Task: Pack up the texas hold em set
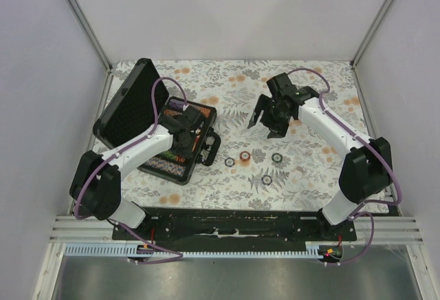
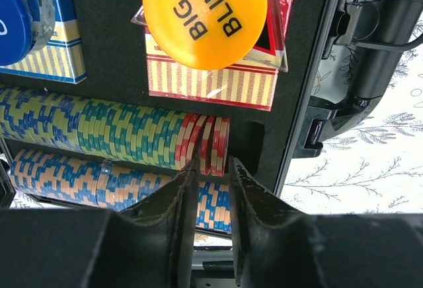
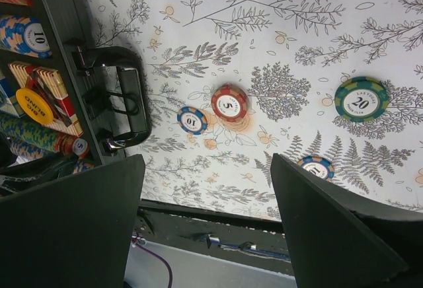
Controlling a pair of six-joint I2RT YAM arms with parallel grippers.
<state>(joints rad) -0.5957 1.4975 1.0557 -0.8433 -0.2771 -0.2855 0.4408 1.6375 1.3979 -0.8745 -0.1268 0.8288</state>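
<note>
The black briefcase (image 1: 199,115) lies open at the left, lid (image 1: 130,100) propped up. It holds rows of chips (image 2: 99,136), a red card deck (image 2: 211,83) and a yellow "BIG BLIND" button (image 2: 205,10) over a clear piece. My left gripper (image 2: 213,164) (image 1: 184,142) hangs over the case, jaws a narrow gap apart, tips straddling the end red chips (image 2: 213,144). My right gripper (image 3: 207,162) (image 1: 265,126) is wide open and empty above the table. Loose chips lie below it: red 5 (image 3: 229,102), blue 10 (image 3: 192,120), green 20 (image 3: 361,99), another 10 (image 3: 316,166).
A blue card deck (image 2: 56,43) and a blue disc (image 2: 13,17) sit in the case. The case handle (image 3: 115,106) points toward the loose chips. White walls and metal posts enclose the floral table (image 1: 309,176). The arm bases stand on a black rail (image 1: 234,221).
</note>
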